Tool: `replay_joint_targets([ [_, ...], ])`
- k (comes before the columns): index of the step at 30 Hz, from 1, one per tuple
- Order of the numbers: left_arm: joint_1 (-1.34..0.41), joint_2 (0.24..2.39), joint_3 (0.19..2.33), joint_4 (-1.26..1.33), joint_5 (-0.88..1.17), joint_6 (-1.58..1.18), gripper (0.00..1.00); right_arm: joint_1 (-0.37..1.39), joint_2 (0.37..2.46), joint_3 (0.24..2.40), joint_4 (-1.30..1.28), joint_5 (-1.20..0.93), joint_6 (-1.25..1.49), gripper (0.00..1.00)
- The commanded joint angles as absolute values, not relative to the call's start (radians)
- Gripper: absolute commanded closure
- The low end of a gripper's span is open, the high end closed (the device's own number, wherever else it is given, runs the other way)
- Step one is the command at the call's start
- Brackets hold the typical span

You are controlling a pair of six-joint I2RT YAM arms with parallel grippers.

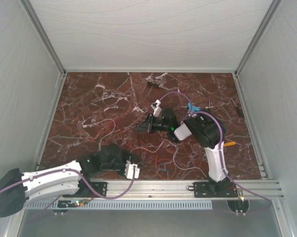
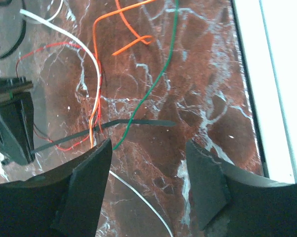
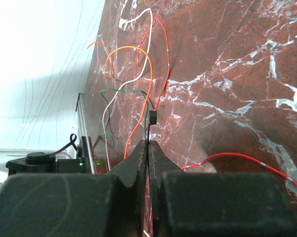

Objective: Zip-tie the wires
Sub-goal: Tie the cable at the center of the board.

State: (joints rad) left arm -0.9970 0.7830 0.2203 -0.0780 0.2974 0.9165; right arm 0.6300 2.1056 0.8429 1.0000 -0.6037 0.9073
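Several thin wires [image 2: 97,94] lay loose on the marble table [image 2: 207,74], fanned out just ahead of the left gripper [image 2: 148,148]. White, orange and red strands ran bunched together down to the tip of the finger [image 2: 92,173] on the left of its wrist view. A green strand [image 2: 158,74] came down beside them and ended ahead of the gap between the jaws. More white wire passed under that same finger.

Jaws of the left gripper stood well apart, nothing between them, no wire contact I could confirm.

One zip tie [image 2: 138,122], a thin dark strip, lay crosswise just ahead of both left fingertips. It crossed the bunched strands and the green one; over or under, couldn't tell.

Over on the other arm, the right gripper [image 3: 148,144] was fully closed, pinching a thin black strip that looked like the same zip tie. A short length with a small black block at its end stuck out straight ahead of the tips. Beyond that block, orange, white, red and green strands looped away. One red strand [image 3: 247,160] ran off past its right-hand finger.

Overhead, both grippers sat near each other among the wires, the left one closer to the base rail [image 1: 163,186]. White enclosure walls [image 1: 153,34] stood around the table.
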Motion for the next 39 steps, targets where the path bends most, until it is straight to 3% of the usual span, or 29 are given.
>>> replay_joint_targets([
  [1, -1.007, 0.865, 0.258, 0.098, 0.213, 0.793, 0.42, 0.62, 2.103, 0.827, 1.052, -0.617, 0.919, 1.0],
  [5, -1.032, 0.935, 0.267, 0.171, 0.175, 0.712, 0.53, 0.622, 2.108, 0.826, 1.06, -0.623, 0.934, 1.0],
  [12, -1.06, 0.997, 0.275, 0.181, 0.17, 0.686, 0.53, 0.62, 2.111, 0.825, 1.063, -0.622, 0.94, 1.0],
  [16, -1.062, 1.01, 0.289, 0.172, 0.168, 0.661, 0.68, 0.62, 2.119, 0.829, 1.062, -0.626, 0.948, 1.0],
  [18, -1.065, 1.006, 0.293, 0.159, 0.171, 0.653, 0.71, 0.62, 2.122, 0.833, 1.06, -0.629, 0.951, 1.0],
  [28, -1.084, 0.98, 0.275, 0.149, 0.156, 0.609, 0.7, 0.62, 2.126, 0.839, 1.054, -0.634, 0.959, 1.0],
  [39, -1.089, 1.049, 0.281, 0.2, 0.144, 0.566, 0.52, 0.621, 2.129, 0.845, 1.052, -0.64, 0.971, 1.0],
])
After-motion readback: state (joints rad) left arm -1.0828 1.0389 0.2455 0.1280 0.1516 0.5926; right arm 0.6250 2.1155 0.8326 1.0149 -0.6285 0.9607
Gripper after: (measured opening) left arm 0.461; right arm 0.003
